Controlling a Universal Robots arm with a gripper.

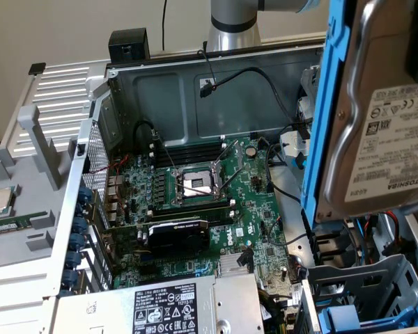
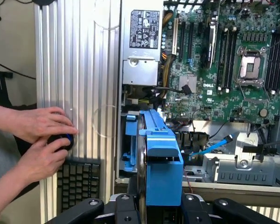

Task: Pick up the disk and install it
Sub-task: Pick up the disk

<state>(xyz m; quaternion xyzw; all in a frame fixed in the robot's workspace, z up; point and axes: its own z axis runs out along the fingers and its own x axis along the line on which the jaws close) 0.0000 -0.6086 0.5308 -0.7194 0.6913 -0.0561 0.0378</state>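
Observation:
The disk (image 1: 380, 132) hangs on edge above the open computer case, at the exterior view's right. It is a silver drive with a white Toshiba label, clipped in a blue plastic frame (image 1: 319, 125). In the wrist view I see the disk (image 2: 162, 154) edge-on, blue frame toward the camera. My gripper (image 2: 159, 207) is shut on it, with a black finger (image 2: 123, 207) on either side. Below the disk lies the grey drive cage (image 1: 366, 278), where another blue frame (image 1: 348, 319) sits in a slot.
The motherboard (image 1: 216, 202) with its CPU socket (image 1: 195, 184) and a black card (image 1: 177, 233) fills the case floor. The grey power-supply box (image 1: 171, 306) lies nearest the camera. A person's hands (image 2: 42, 140) rest outside the case beside a keyboard (image 2: 79, 179). Loose cables (image 1: 265, 83) hang inside.

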